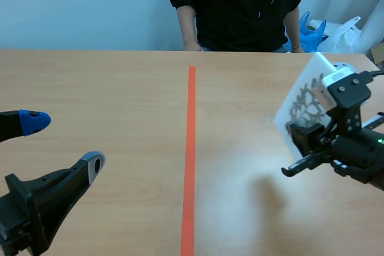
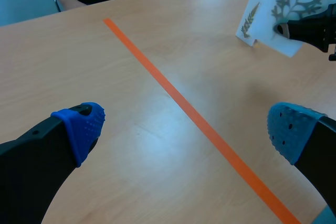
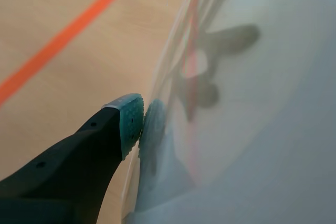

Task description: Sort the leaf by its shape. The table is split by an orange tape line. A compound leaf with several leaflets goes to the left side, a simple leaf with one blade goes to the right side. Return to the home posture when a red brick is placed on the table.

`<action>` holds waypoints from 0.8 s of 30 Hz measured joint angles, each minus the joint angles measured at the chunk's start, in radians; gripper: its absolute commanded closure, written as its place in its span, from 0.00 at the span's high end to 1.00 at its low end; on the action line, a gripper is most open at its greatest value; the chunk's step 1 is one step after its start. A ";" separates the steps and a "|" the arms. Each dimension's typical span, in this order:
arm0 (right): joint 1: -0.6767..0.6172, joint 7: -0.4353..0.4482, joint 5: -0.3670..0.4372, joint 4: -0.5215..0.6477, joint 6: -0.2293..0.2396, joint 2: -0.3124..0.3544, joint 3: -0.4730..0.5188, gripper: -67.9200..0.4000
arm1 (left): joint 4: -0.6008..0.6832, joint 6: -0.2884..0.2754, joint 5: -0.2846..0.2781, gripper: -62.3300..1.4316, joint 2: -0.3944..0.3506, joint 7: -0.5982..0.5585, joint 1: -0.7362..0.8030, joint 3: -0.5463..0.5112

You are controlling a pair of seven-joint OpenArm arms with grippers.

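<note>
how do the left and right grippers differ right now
The left gripper is open and empty; the right gripper is shut on a white leaf card, held tilted above the table. The left gripper's pads look blue; the right gripper's visible pad is greenish. Both are black.

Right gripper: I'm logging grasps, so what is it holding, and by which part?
The right gripper is shut on the white leaf card, pinching its lower edge, the card raised off the table.
</note>
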 measured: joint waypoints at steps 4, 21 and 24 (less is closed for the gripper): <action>0.006 0.001 0.000 -0.037 -0.060 0.000 0.015 0.12 | 0.000 0.000 0.000 1.00 0.000 0.000 0.000 0.000; 0.175 0.057 0.000 -0.344 -0.148 -0.053 0.003 0.12 | 0.000 0.000 0.000 1.00 0.000 0.000 0.000 0.000; 0.194 0.060 0.000 -0.395 -0.155 -0.054 0.003 0.12 | 0.000 0.000 0.000 1.00 0.000 0.000 0.000 0.000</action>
